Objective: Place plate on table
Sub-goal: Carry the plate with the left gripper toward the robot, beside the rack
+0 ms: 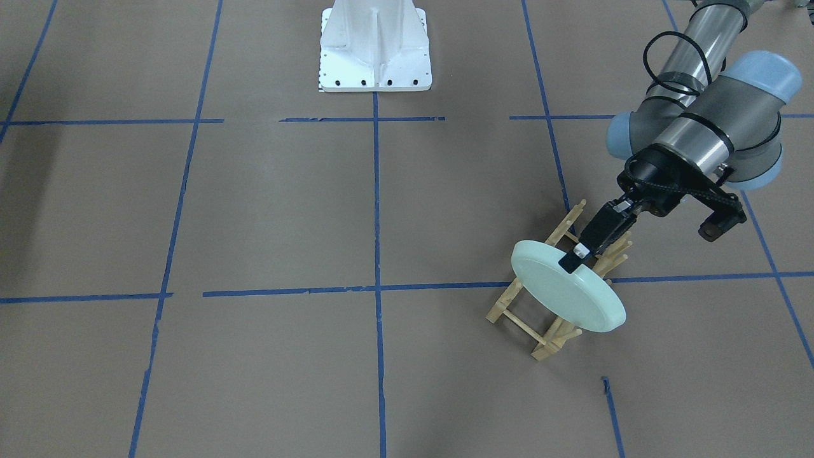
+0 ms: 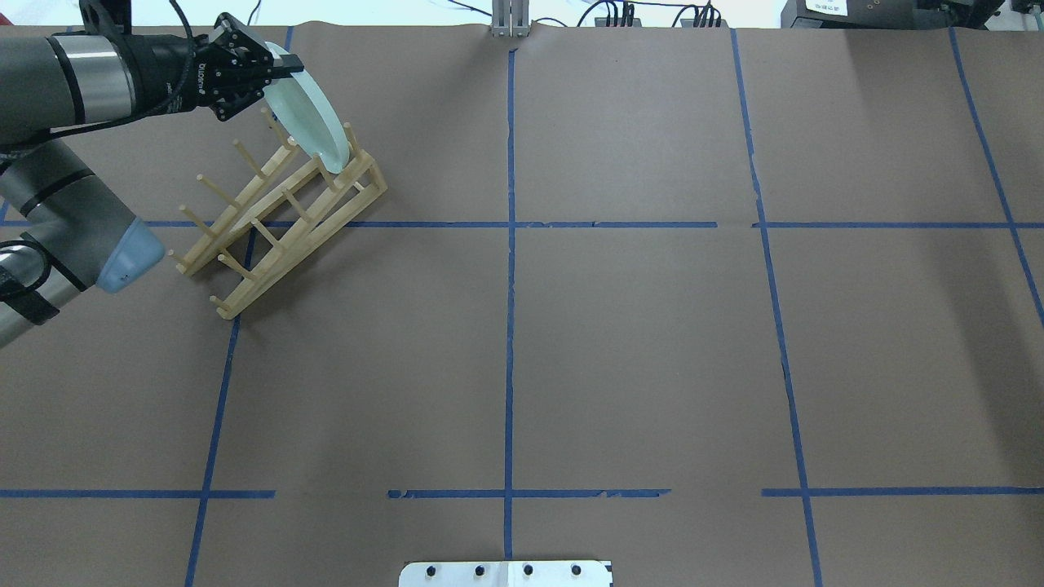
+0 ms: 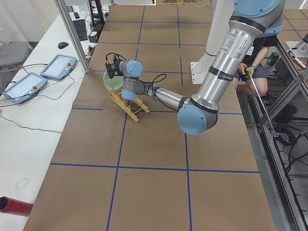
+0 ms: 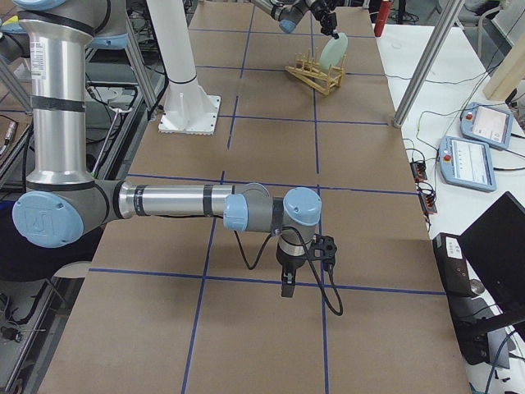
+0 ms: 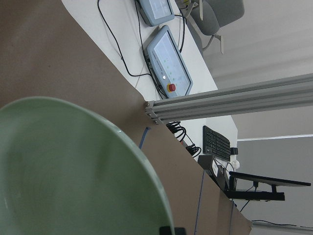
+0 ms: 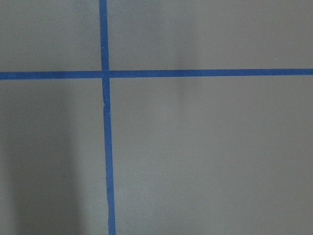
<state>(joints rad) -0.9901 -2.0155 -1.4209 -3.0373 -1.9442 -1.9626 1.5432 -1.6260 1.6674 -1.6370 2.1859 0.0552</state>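
front-facing view: the left gripper [image 1: 572,259] is clamped on the upper rim of the plate [image 1: 569,286], one finger lying over the near face. the plate hangs below the fingertips, standing on edge and tilted, over the end of the wooden rack [image 1: 509,306]. bare table [image 1: 286,210] lies beyond the plate, on the side away from the wrist.

overhead view: the left gripper [image 2: 281,65] straddles the rim. from it the plate [image 2: 306,110] runs down to the last pegs of the rack [image 2: 269,212]. whether the lower edge rests on the rack cannot be told.

left side view: the plate [image 3: 111,82] sits at the tip of the near arm, above the rack.

right side view: the plate [image 4: 332,51] is far off. the right gripper [image 4: 287,283] hangs over the table well apart from it; whether its jaws are apart or together cannot be told.

left wrist view: the plate [image 5: 73,171] fills the lower left, just under the fingertips.

right wrist view: only table [image 6: 195,147] and blue tape lines [image 6: 105,147].

judgement: the left arm has the job. the plate must clear the pegs, then turn from on-edge to flat.
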